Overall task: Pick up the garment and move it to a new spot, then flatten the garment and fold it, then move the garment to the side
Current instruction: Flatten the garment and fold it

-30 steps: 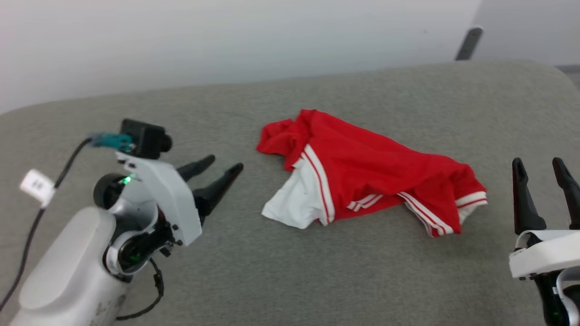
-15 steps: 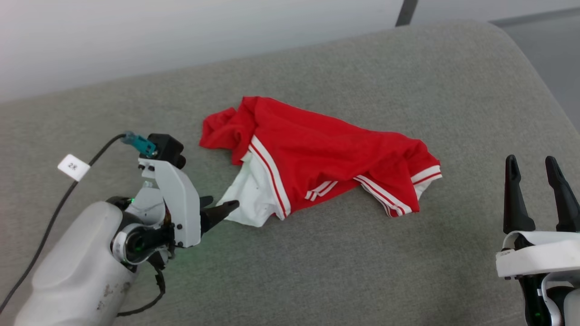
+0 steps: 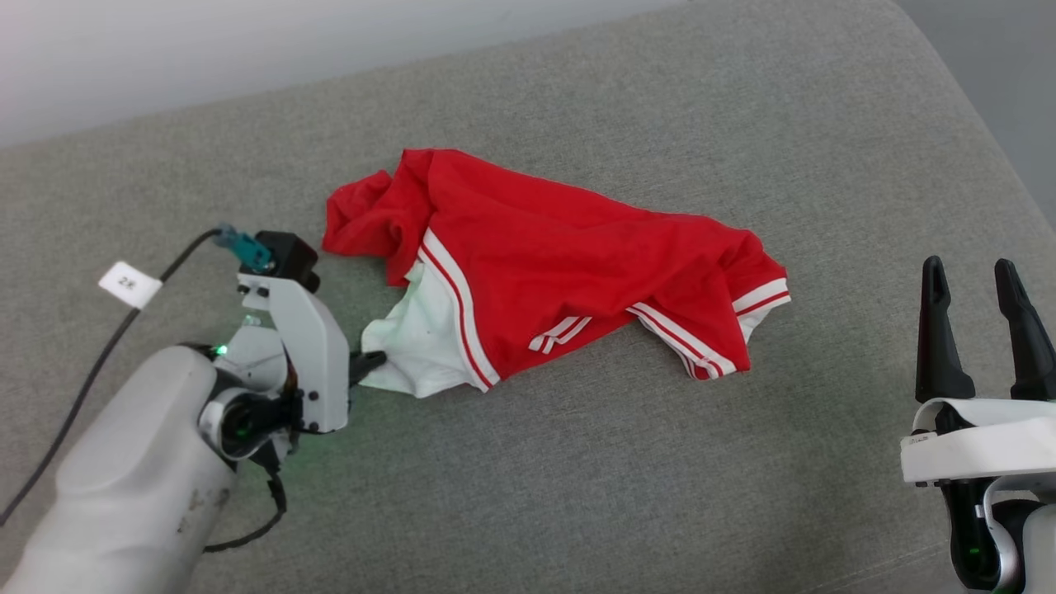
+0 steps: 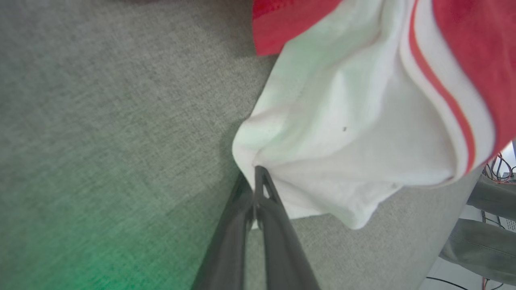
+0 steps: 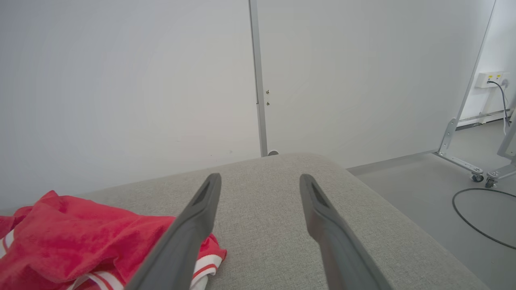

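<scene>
A lone red garment (image 3: 577,264) lies crumpled at the centre of a grey upholstered cushion (image 3: 660,495), with the pick-up step of the task in hand. At the garment's 8 o'clock, the left gripper (image 3: 375,360) has its fingers (image 4: 278,233) pinched shut on the hem of the white sleeve (image 4: 342,133), low against the cushion. The rest of the fabric rests on the surface, nothing yet lifted. At 4 o'clock and well apart from the cloth, the right gripper (image 3: 969,268) waits with its fingers (image 5: 193,225) spread wide and empty, pointing toward 12 o'clock.

By the look of it, the next move calls for the left arm to raise the pinched sleeve and carry the garment clear to a new spot. A single-corner hold means the cloth will likely trail and bunch. The right gripper may need to take a second corner, perhaps at the striped trim toward 3 o'clock.

The count: one garment, one white sleeve plainly showing, two grippers, one cushion.
</scene>
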